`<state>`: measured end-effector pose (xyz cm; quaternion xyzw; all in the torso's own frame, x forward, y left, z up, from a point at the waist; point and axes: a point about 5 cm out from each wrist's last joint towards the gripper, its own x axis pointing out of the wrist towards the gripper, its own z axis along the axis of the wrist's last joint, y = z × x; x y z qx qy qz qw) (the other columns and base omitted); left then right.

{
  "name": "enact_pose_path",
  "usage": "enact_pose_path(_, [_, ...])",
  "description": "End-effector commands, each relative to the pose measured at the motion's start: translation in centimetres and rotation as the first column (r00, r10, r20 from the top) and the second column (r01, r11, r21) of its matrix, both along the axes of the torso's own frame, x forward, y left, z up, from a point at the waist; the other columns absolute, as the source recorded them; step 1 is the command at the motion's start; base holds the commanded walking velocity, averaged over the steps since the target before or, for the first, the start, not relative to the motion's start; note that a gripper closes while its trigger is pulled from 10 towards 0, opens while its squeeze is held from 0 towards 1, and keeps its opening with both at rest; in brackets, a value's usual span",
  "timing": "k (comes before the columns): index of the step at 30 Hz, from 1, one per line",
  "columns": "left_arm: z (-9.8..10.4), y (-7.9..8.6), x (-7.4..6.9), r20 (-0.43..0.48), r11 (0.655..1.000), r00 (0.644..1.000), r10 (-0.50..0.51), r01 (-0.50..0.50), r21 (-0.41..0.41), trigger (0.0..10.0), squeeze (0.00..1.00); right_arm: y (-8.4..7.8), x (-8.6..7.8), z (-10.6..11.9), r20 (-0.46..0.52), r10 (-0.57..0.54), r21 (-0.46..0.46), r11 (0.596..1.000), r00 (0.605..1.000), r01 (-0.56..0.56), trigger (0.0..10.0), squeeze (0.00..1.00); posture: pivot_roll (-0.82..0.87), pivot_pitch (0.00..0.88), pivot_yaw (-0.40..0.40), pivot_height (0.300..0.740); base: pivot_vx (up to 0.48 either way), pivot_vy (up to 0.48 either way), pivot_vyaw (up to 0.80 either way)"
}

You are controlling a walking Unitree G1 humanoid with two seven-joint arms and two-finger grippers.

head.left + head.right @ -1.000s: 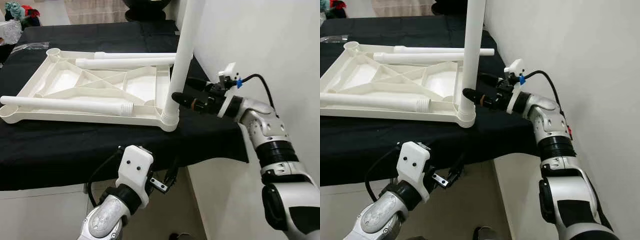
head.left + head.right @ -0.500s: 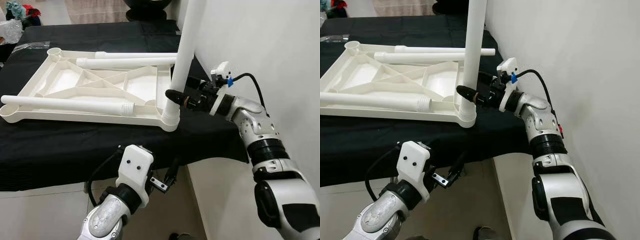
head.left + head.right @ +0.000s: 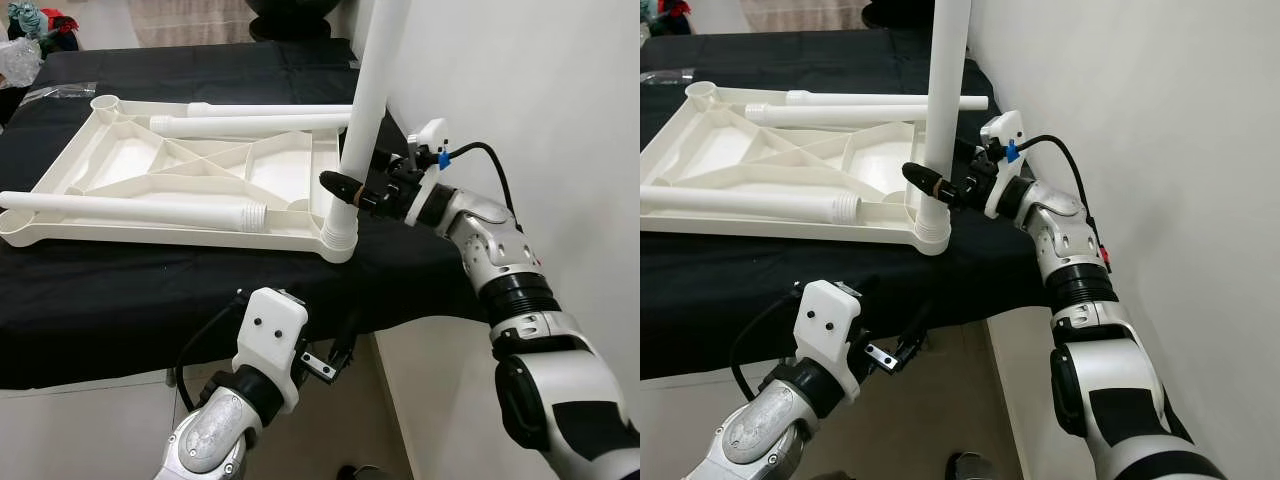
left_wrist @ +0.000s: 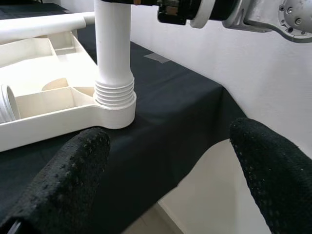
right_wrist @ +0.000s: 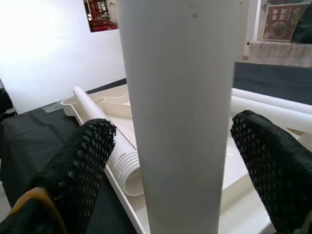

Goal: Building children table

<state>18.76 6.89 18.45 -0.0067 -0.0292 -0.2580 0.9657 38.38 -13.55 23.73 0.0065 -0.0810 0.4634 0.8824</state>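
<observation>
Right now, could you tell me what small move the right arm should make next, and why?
Probably close the jaws on the upright table leg. The right gripper is open with a finger on each side of that leg, which stands in the corner socket of the upturned tabletop; gripping it would allow tightening.

Bright, even light; near fingers (image 4: 63, 185) perhaps soft.

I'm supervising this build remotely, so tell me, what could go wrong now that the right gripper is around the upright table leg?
The right gripper is open around the upright leg, low near its threaded base; closing off-centre could tilt it in the corner socket.

The upside-down tabletop has that corner near the edge of the black-covered table, so a sideways push might slide it off.

Three loose legs lying on it could roll.
</observation>
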Motion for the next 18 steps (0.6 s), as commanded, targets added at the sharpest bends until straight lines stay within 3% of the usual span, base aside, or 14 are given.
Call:
enact_pose_path(1, [0.09,-0.08,-0.16,0.004,1.000,1.000,-0.002,0.002,0.008,10.0,0.00,0.23,0.13,0.30,0.015,0.001,-0.010,1.000,1.000,-0.001,10.0,0.00,0.08,0.140,-0.074,0.740,0.000,0.000,0.00])
enact_pose_path(9, [0.05,-0.13,-0.15,0.006,1.000,1.000,-0.002,0.002,0.009,10.0,0.00,0.96,0.27,0.21,0.015,0.001,-0.011,1.000,1.000,-0.001,10.0,0.00,0.08,0.130,-0.077,0.740,0.000,0.000,0.00])
enact_pose_path(11, [0.07,-0.14,-0.14,0.008,1.000,1.000,-0.002,0.002,0.007,10.0,0.00,1.04,0.27,0.22,0.015,0.001,-0.013,1.000,1.000,-0.001,6.9,0.00,0.08,0.130,-0.077,0.740,0.000,0.000,0.00])
enact_pose_path(12, [0.07,-0.14,-0.14,0.008,1.000,1.000,-0.002,0.002,0.007,10.0,0.00,1.04,0.27,0.22,0.015,0.001,-0.013,1.000,1.000,-0.001,6.9,0.00,0.08,0.130,-0.077,0.740,0.000,0.000,0.00])
enact_pose_path(14, [0.16,-0.17,-0.12,0.012,1.000,1.000,-0.002,0.002,0.005,10.0,0.00,1.08,0.30,0.25,0.017,-0.002,-0.012,1.000,1.000,0.002,2.7,0.00,0.08,0.125,-0.078,0.740,0.000,0.000,0.00])
enact_pose_path(15, [0.16,-0.17,-0.12,0.012,1.000,1.000,-0.002,0.002,0.005,10.0,0.00,1.08,0.30,0.25,0.017,-0.002,-0.012,1.000,1.000,0.002,2.7,0.00,0.08,0.125,-0.078,0.740,0.000,0.000,0.00])
enact_pose_path(16, [0.24,-0.17,-0.08,0.016,1.000,1.000,-0.001,0.001,0.003,10.0,0.00,1.14,0.33,0.29,0.017,-0.005,-0.010,1.000,1.000,0.005,0.0,0.00,0.08,0.125,-0.078,0.740,0.000,0.000,0.00])
enact_pose_path(18, [0.24,-0.17,-0.08,0.016,1.000,1.000,-0.001,0.001,0.003,10.0,0.00,1.14,0.33,0.29,0.017,-0.005,-0.010,1.000,1.000,0.005,0.0,0.00,0.08,0.125,-0.078,0.740,0.000,0.000,0.00])
